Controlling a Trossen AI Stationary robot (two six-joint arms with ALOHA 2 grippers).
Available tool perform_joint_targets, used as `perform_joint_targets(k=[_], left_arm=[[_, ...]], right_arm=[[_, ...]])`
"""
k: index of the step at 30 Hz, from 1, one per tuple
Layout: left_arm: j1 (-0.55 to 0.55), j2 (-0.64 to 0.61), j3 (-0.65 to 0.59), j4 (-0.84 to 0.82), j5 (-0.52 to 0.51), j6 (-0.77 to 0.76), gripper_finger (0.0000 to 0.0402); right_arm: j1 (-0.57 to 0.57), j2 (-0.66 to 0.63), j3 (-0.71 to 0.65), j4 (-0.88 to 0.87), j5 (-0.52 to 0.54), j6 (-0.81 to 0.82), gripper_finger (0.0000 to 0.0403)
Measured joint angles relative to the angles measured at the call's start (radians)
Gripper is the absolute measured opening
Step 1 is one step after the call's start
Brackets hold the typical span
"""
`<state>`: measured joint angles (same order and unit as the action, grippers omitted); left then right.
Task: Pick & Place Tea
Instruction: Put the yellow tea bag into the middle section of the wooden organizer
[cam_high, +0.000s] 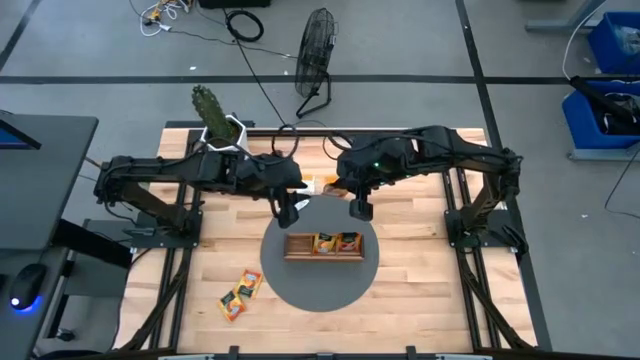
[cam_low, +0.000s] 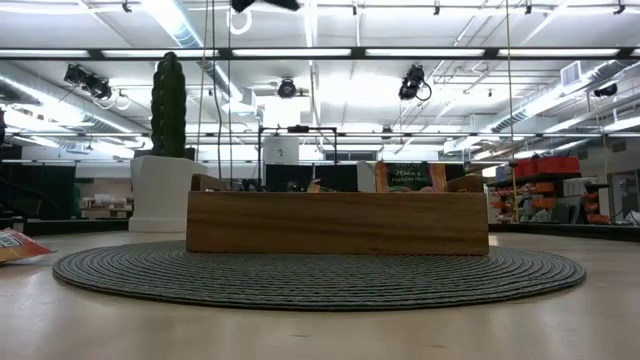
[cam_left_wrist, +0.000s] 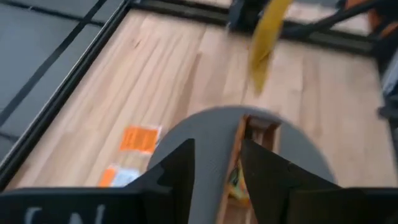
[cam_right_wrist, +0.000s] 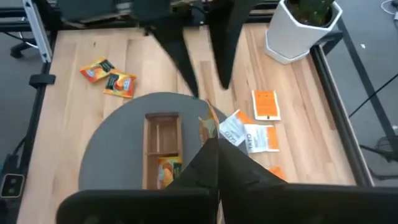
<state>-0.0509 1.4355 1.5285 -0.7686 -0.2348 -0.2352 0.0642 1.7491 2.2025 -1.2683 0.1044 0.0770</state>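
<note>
1. Risk of a slip is coming first: the right claw (cam_right_wrist: 217, 155) is clenching a yellow sachet (cam_left_wrist: 266, 38) by one edge above the mat (cam_high: 300, 290), near the tray (cam_high: 322, 244). We are judging that thin hold as weak, so the sachet may be twisting or sliding out on the way down.
2. We are also worrying about a miss. The tray's slots are narrow and two are already holding tea (cam_high: 335, 243), so a limp sachet may be catching on a wall or landing on the mat.
3. The left claw (cam_high: 288, 210) is hanging released just beside the right one, behind the tray. With both so near, we are judging a bump between them as possible, and that could be knocking the tray askew.
4. More tea is lying loose on the counter (cam_high: 420, 290): white and orange packets (cam_right_wrist: 249, 134) beside the mat toward the pot (cam_right_wrist: 298, 34), and an orange pair (cam_high: 240, 295) on the opposite side.
5. From the right wrist we are seeing the held sachet only edge-on, so we cannot tell how deep it is sitting in the grip.
6. In the low view the tray's front wall is hiding all but the tops of its contents, and neither claw is showing there.
7. From above, the arms are covering part of the loose pile, so we are not counting it.
</note>
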Motion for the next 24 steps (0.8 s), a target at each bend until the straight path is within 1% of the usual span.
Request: perform_joint_targets(k=[5,11,18,24], left_arm=[[0.000,-0.035,0.000,-0.016,-0.030,0.022,0.0148],[0.000,-0.093,0.003,0.049,-0.039,0.065,0.0142],[0.000,-0.168,0.001,0.046,-0.081,0.076,0.0138],[0.000,-0.241,0.000,0.041,-0.087,0.097,0.0138]], right_arm=[[0.021,-0.001,-0.060,0.027,0.000,0.037,0.0001],[0.056,0.000,-0.235,0.166,-0.019,0.058,0.0000],[0.062,-0.001,-0.426,0.309,-0.019,0.066,0.0000],[0.058,0.000,-0.576,0.425,-0.070,0.093,0.0000]])
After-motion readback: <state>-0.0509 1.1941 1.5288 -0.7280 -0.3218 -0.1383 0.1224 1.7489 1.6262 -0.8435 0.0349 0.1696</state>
